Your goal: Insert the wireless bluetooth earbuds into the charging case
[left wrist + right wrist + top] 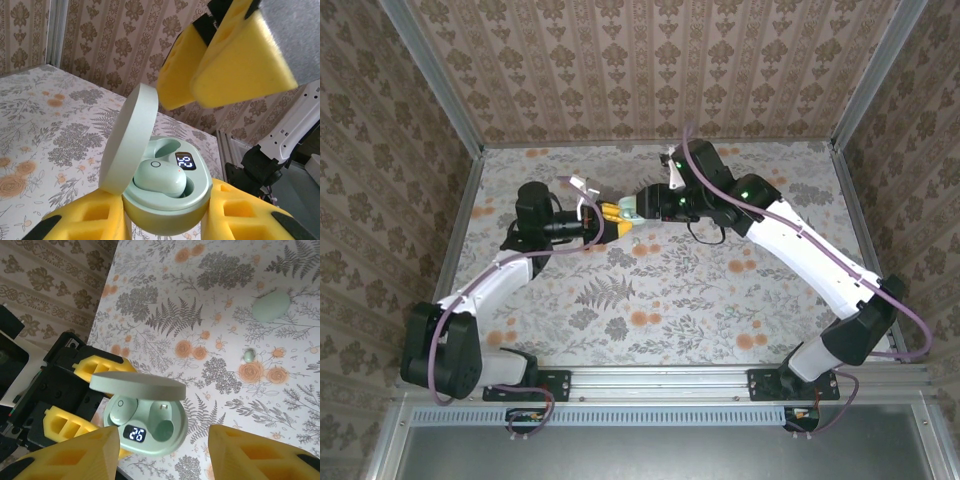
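My left gripper [167, 222] is shut on the pale mint charging case [172, 212], its yellow pads pressing both sides. The lid [127, 145] stands open. One earbud [157, 177] sits in a slot beside the lit number display. In the right wrist view the case [172, 440] shows the seated earbud [119, 412] and an empty slot [162, 427]. My right gripper [162, 455] hangs open just above the case with nothing between its fingers. A second mint earbud [270, 306] lies loose on the table. From above, both grippers meet at the case [628, 209].
A small round mint piece [248, 355] lies on the floral tablecloth [200, 315] near the loose earbud. Patterned walls and metal frame rails [460, 210] close in the table at the back and sides.
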